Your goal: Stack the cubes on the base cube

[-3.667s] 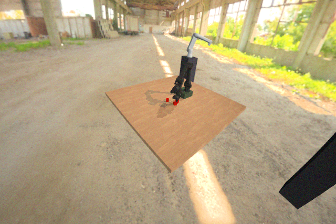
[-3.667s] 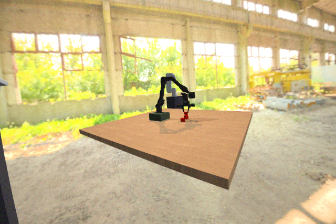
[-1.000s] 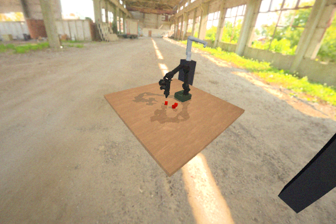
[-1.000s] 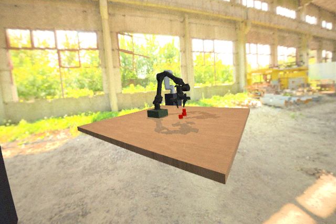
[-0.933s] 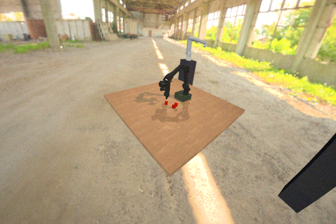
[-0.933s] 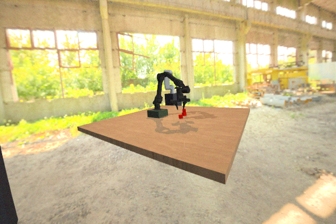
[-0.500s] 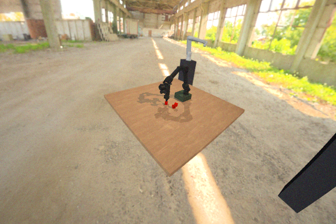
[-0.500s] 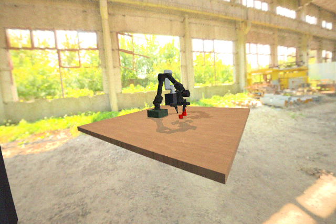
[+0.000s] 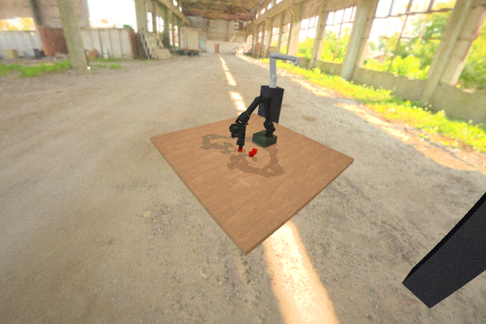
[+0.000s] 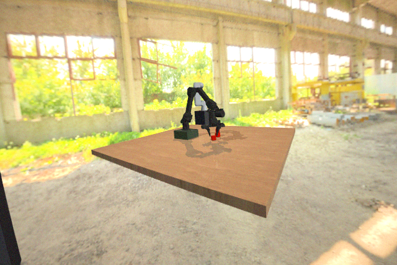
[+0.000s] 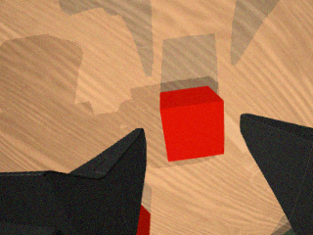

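A loose red cube point(image 9: 240, 149) point(image 10: 213, 138) point(image 11: 195, 131) sits on the wooden table. My gripper point(image 9: 240, 147) point(image 10: 213, 134) point(image 11: 193, 128) is open, low over it, with one fingertip on each side; the wrist view shows gaps between both fingertips and the cube. Beside it, a second red cube point(image 9: 254, 150) sits higher, offset over a lower red cube point(image 9: 250, 154), which looks like the base cube. In the exterior view this pair point(image 10: 218, 133) is partly behind a finger. In the wrist view only a red sliver point(image 11: 145, 224) of the pair shows past the left finger.
The arm's dark green base block point(image 9: 264, 139) point(image 10: 185, 134) stands on the wooden table point(image 9: 250, 210) point(image 10: 224, 172). Behind it is a dark pedestal point(image 9: 276, 102) point(image 10: 201, 117) with a grey arm point(image 9: 272, 65) point(image 10: 197, 97). The cube pair is close to the left finger.
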You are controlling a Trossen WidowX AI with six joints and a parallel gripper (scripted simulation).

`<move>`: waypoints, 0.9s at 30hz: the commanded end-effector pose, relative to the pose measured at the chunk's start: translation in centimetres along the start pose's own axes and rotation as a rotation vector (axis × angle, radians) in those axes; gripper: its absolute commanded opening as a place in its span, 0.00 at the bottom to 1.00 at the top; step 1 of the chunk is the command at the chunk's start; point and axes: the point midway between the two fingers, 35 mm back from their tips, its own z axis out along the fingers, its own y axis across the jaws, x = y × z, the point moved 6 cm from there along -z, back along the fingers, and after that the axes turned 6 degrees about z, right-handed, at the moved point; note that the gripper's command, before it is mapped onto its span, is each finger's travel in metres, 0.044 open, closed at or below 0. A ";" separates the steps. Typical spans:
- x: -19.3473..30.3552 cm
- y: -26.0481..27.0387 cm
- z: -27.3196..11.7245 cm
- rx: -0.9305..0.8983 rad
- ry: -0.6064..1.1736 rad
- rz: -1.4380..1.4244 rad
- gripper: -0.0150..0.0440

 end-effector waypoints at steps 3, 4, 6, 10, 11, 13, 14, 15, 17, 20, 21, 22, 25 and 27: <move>0.1 -0.1 1.1 -0.001 0.002 -0.002 0.70; 0.1 -0.1 1.2 -0.001 0.003 -0.002 0.70; 0.1 -0.1 1.4 -0.001 0.003 -0.002 0.70; 0.1 -0.1 1.4 -0.001 0.003 -0.002 0.57; 0.1 -0.1 1.4 -0.001 0.003 -0.002 0.53; 0.1 -0.1 1.4 -0.001 0.003 -0.002 0.44; 0.1 -0.1 1.4 -0.001 0.003 -0.002 0.43; 0.1 -0.1 1.4 -0.001 0.003 -0.002 0.43; 0.1 -0.1 1.4 -0.001 0.003 -0.002 0.43; 0.0 0.0 0.7 -0.001 0.002 -0.002 0.43; 0.0 0.1 0.4 -0.001 0.002 -0.002 0.43; -0.1 0.1 0.1 -0.001 0.002 -0.002 0.43; -0.2 0.2 -0.8 -0.001 0.002 -0.002 0.43; -0.2 0.2 -1.4 -0.001 0.002 -0.002 0.43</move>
